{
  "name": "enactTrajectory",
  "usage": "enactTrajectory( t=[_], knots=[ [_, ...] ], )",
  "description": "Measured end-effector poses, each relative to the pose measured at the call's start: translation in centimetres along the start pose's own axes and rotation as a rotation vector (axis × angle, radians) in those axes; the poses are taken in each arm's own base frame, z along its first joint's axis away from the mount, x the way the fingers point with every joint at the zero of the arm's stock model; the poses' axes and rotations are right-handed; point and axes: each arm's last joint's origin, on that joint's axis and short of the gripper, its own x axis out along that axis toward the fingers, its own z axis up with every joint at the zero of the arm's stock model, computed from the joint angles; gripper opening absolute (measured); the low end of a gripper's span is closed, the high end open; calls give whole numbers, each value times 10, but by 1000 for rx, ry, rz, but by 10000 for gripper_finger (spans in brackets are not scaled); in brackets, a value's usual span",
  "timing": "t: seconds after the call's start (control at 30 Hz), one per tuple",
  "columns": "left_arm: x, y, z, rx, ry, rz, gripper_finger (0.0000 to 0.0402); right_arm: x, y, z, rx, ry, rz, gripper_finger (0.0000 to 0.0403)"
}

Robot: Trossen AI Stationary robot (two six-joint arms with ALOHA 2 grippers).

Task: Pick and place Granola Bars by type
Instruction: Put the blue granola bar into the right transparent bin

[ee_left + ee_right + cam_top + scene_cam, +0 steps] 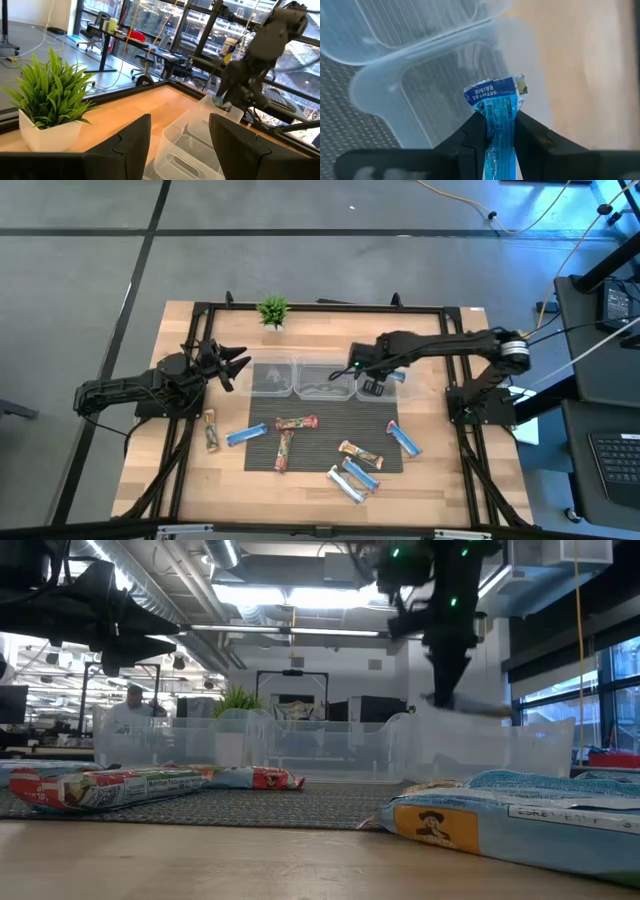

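Note:
My right gripper (494, 134) is shut on a blue granola bar (496, 102) and hangs above the rightmost of three clear bins (385, 388). In the low view that gripper (445, 690) is just above the bins. Other bars lie flat on a dark mat (262, 460) and on the wood: blue ones (247, 435) (404, 440), red-brown ones (297, 423) (283, 452) and a silvery one (345, 485). My left gripper (180, 145) is open and waits in the air by the leftmost bin (270, 377). My right gripper pinches the blue bar between its two fingers (472, 137). The bar lies across the fingers, and its crimped end (492, 90) sticks out to the side. The fingers point down from above, and the bar is lifted clear over the bin.
A small potted plant (272, 311) stands at the table's far edge, behind the bins. A dark metal frame (320, 307) runs around the table top. A person (130, 705) shows far off in the room. Bare wood lies to the mat's left and right.

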Motion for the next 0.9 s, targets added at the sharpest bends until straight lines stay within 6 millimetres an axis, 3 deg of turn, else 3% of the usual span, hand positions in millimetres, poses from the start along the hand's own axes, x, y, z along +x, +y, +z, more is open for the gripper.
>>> enactTrajectory(
  t=[0.3, 0.63, 0.9],
  knots=[
    [0, 0, 0, 0, 0, 0, 194, 38, 12, 7, -47, 130, -26, 87],
    [0, 0, 0, 0, 0, 0, 194, 39, 13, 6, -8, 145, -16, 92],
    [0, 0, 0, -48, 2, -4, 194, 39, 14, 6, -5, 147, -5, 135]
  ],
)
